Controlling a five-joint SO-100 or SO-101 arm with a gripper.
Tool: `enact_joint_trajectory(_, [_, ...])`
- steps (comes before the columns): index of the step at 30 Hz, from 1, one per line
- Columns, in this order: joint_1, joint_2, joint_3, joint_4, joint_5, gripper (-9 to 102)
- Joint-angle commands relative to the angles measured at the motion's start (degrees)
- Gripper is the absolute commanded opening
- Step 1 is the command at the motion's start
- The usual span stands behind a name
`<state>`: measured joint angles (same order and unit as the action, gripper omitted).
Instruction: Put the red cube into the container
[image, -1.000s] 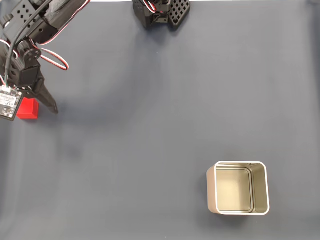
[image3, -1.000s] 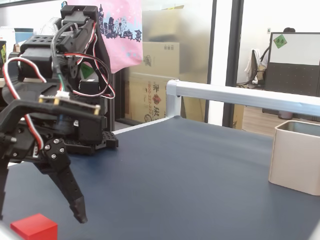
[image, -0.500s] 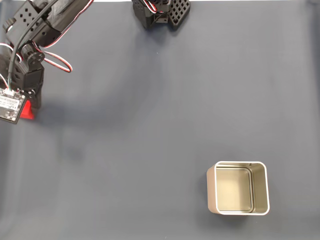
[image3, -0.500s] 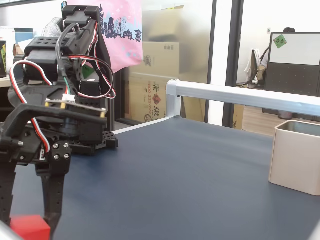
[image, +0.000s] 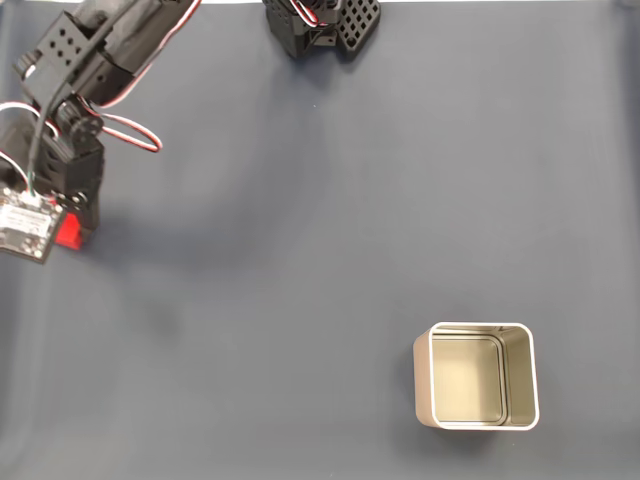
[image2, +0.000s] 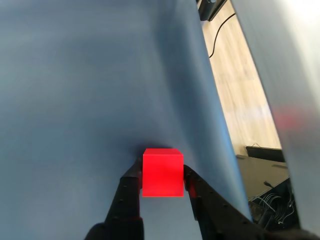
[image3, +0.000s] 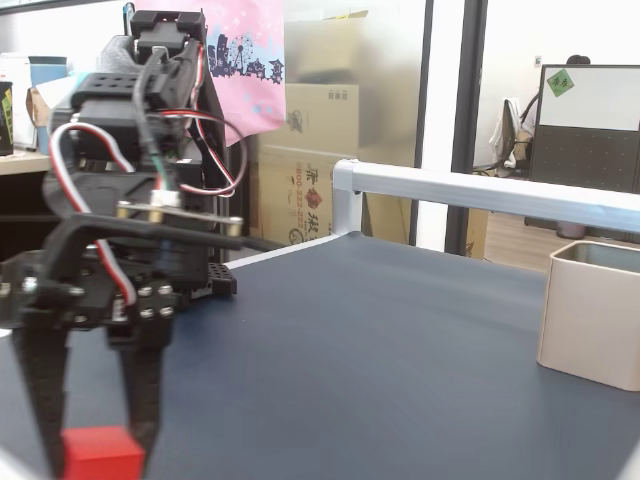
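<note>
The red cube (image: 69, 235) sits at the far left of the dark mat, mostly covered by the arm's wrist in this fixed view. My gripper (image: 66, 228) is shut on it. In the wrist view the red cube (image2: 162, 171) is pinched between the two black fingers (image2: 131, 192), one pressed on each side. From the low side the red cube (image3: 98, 455) shows between the downward-pointing fingers (image3: 142, 400), at or just above the mat. The container (image: 535, 375), a cream-rimmed square tin, stands open at the lower right, far from the gripper; from the low side the container (image3: 595, 320) is at the right edge.
The arm's black base (image: 320, 25) sits at the mat's top edge. A metal rail (image3: 480, 190) runs along the far side of the table. The mat's edge and the floor (image2: 240, 90) lie close to the cube. Bare mat (image: 300, 250) stretches between cube and container.
The gripper, open around the cube a second ago, has closed on its sides. The cube has shifted slightly. The container has not moved.
</note>
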<state>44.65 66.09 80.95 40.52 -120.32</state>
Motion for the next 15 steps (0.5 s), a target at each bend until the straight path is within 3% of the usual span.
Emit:
enact_joint_trajectory(1, [-4.13,8.70,-0.26,3.78,5.19,0])
enact_joint_trajectory(15, [-35.68,23.47,-4.57,15.03,20.92,0])
